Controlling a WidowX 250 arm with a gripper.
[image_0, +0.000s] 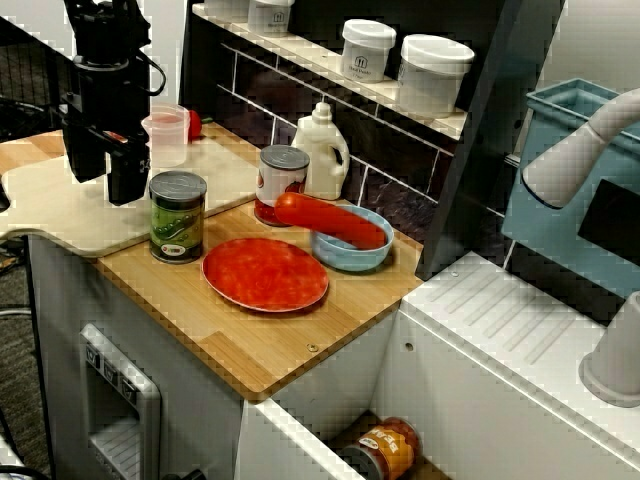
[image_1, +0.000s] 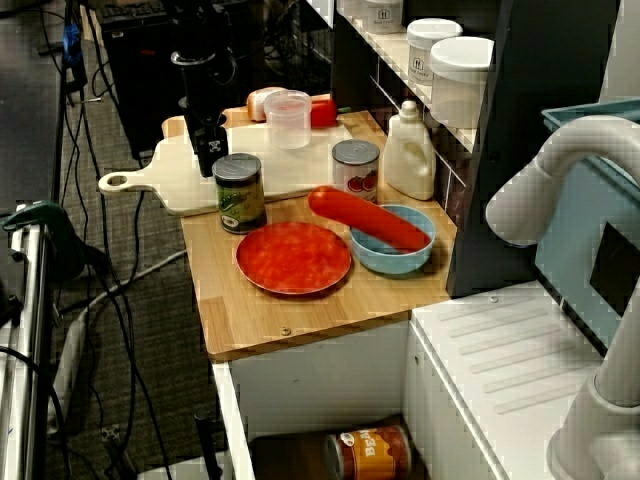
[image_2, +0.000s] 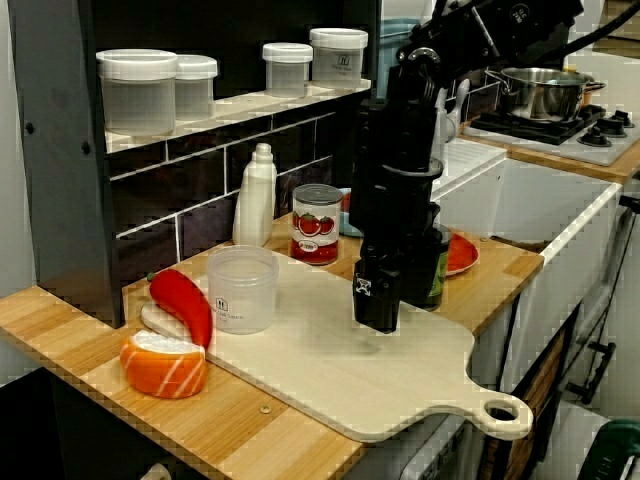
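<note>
The black pincer (image_0: 107, 178) hangs over the pale wooden cutting board (image_0: 60, 215), its tips just above the board. In the view from the front its two fingers stand apart with nothing between them, so it is wide and holds nothing; in the view from the far end it shows only as one dark block, so the gap cannot be judged there. Nearest to it is a green-labelled can (image_0: 177, 217), upright on the wooden bench (image_0: 260, 345) at the board's edge, just beside the pincer; whether they touch cannot be told. In the view from the far end the can is largely hidden behind the arm. A clear plastic cup (image_0: 166, 135) stands upright on the board, on the wall side of the pincer and apart from it. Beside the green can lies a flat red plate (image_0: 265, 273), and past the plate a blue bowl (image_0: 345, 258) holds a long red sausage-shaped piece (image_0: 330, 220) that leans out over its rim. A tomato can (image_0: 283, 180) and a white bottle (image_0: 322, 150) stand upright near the tiled wall, the can just beside the bowl. At the board's far end, seen in the view from the far end, a salmon sushi piece (image_2: 163, 362) sits just beside a red pepper (image_2: 182, 305). White lidded jars (image_0: 367, 50) line the shelf above.
</note>
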